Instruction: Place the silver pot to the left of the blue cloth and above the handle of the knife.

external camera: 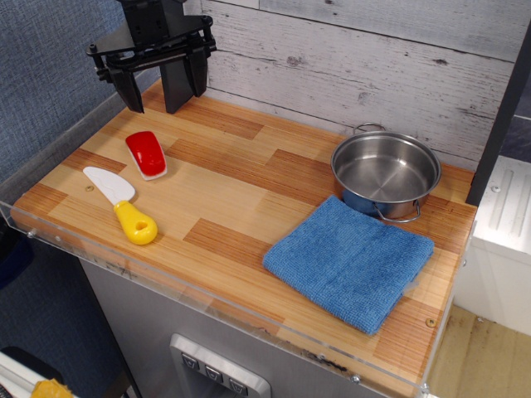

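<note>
The silver pot [386, 174] stands upright and empty at the back right of the wooden tabletop, its front edge touching the blue cloth [349, 261], which lies folded at the front right. The knife [121, 204] lies at the front left, white blade pointing back-left, with its yellow handle [137, 224] nearest the front edge. My black gripper [154, 89] hangs open and empty above the back left corner, far from the pot.
A small red block [147, 154] lies just behind the knife blade. A clear acrylic rim [216, 303] runs along the table's front edge. A whitewashed plank wall [373, 58] stands behind. A white cabinet [502, 240] is at the right.
</note>
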Available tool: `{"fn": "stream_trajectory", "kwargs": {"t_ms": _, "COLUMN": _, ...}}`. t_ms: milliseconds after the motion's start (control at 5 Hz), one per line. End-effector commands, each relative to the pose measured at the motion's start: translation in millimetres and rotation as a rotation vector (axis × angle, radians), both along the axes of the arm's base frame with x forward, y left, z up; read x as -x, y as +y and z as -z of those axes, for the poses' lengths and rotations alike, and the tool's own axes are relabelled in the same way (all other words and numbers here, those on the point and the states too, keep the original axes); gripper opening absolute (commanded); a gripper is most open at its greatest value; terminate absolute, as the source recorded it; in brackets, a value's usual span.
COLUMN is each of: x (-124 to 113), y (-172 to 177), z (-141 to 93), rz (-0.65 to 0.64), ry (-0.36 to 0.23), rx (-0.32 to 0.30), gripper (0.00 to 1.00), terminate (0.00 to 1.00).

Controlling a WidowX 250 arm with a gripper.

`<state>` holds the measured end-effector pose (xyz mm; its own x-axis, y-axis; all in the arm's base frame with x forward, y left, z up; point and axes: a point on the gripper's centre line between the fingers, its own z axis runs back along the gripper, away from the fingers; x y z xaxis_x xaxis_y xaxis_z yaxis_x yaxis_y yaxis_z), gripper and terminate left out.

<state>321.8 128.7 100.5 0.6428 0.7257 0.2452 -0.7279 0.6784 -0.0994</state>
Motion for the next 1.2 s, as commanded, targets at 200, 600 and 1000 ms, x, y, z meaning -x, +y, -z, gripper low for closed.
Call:
{"fn": "stream_trajectory", "kwargs": {"t_ms": 200, "x": -11.1, "y": -20.3, "z": 1.7, "rz": 0.021, "ry": -0.018, "rx": 0.019, "gripper": 1.00, "terminate": 0.00}}
{"fn": "stream_trajectory", "kwargs": {"t_ms": 600, "x": -30.2, "y": -61.5, "z": 12.5, "rz": 0.109, "ry": -0.001, "rx": 0.061, "gripper": 1.00, "terminate": 0.00}}
{"fn": "stream_trajectory", "kwargs": {"t_ms": 1000, "x": -41.8, "y": -113.0, "z": 24.3, "rz": 0.222, "ry": -0.015, "rx": 0.062, "gripper": 1.00, "terminate": 0.00}}
